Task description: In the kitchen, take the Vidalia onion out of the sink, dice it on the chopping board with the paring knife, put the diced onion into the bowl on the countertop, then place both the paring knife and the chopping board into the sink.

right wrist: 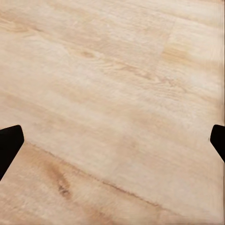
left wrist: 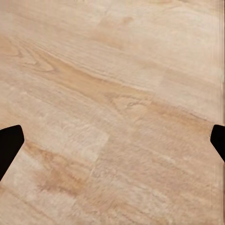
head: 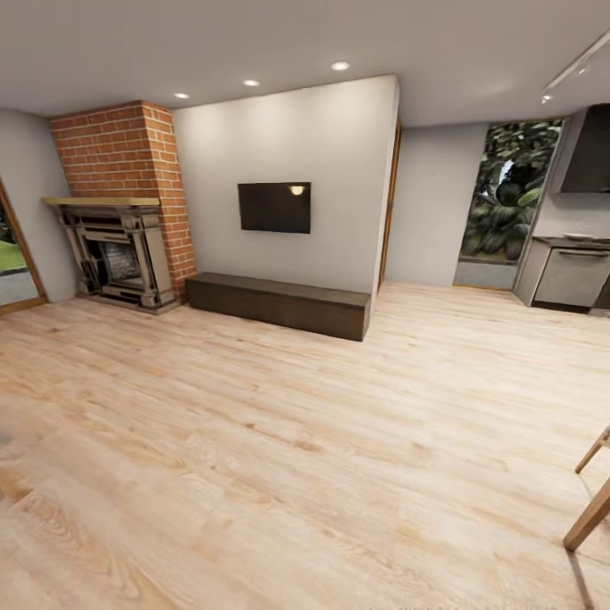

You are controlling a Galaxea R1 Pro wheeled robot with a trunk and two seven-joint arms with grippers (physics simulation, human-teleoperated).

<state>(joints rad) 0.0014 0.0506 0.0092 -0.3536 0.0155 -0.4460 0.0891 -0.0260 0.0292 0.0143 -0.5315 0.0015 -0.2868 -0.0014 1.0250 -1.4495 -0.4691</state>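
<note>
While both hands gape wide over wood floor, countertop sits far right.

A brick fireplace stands left of a wall-mounted television (dark bench beneath) on wooden floor.
</note>
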